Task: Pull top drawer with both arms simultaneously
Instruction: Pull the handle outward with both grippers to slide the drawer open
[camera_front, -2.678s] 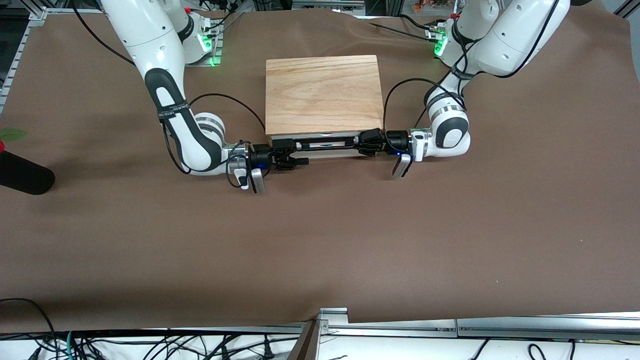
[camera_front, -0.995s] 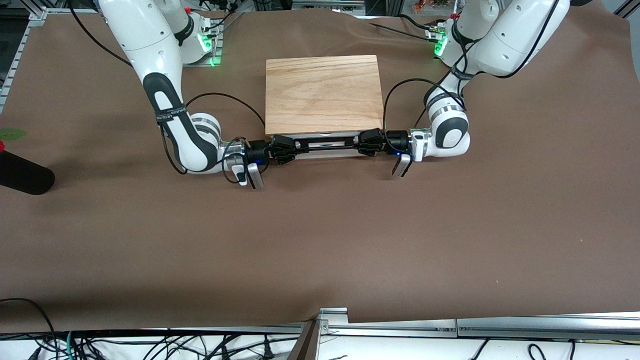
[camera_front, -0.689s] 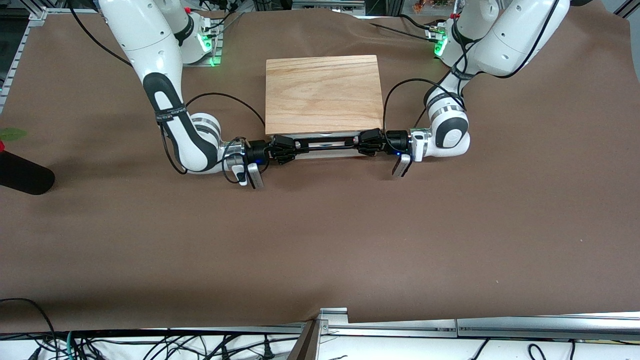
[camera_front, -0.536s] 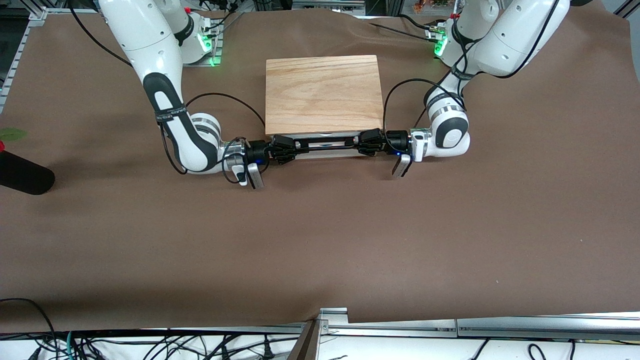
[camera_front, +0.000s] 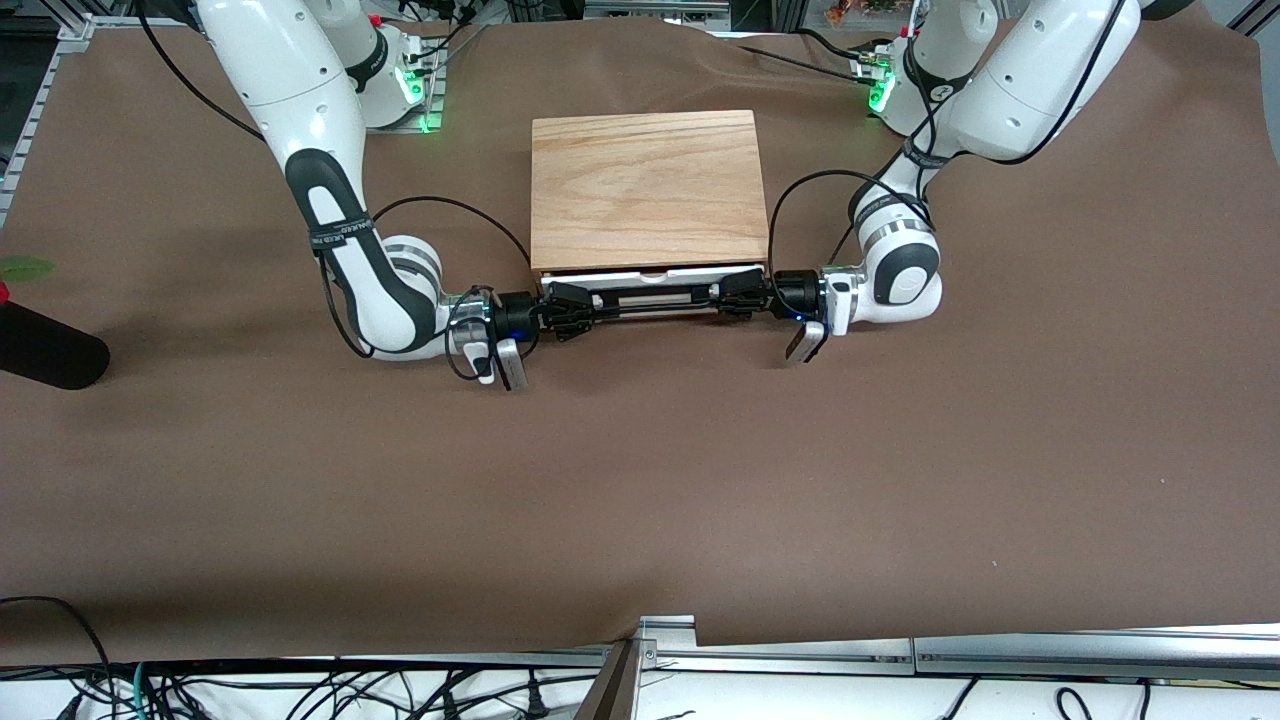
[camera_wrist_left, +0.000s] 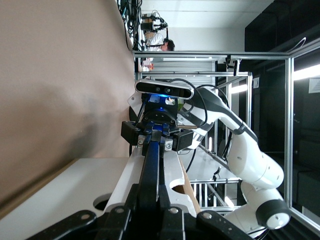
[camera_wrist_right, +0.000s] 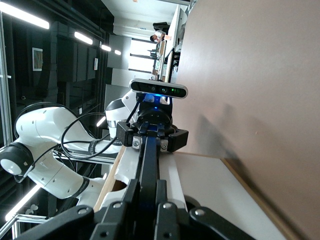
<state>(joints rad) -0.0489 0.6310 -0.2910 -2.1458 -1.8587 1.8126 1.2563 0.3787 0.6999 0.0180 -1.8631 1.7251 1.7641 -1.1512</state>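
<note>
The top drawer (camera_front: 650, 277) stands a little way out of the cabinet under the light oak top (camera_front: 645, 180); its white front also shows in the left wrist view (camera_wrist_left: 80, 182). Its black wire handle (camera_front: 655, 296) runs across the front. My left gripper (camera_front: 738, 292) is shut on the handle's end toward the left arm, seen close in the left wrist view (camera_wrist_left: 150, 197). My right gripper (camera_front: 570, 305) is shut on the end toward the right arm, seen close in the right wrist view (camera_wrist_right: 147, 192). The tray inside is hidden.
A black object (camera_front: 45, 345) with a green leaf lies at the right arm's end of the table. Brown covering (camera_front: 640, 480) spreads between the drawer and a metal rail (camera_front: 800, 652) with cables at the table edge nearest the front camera.
My right gripper moved onto the handle and closed on it. Then both grippers shifted toward the front camera, and the drawer slid out a little with them.
</note>
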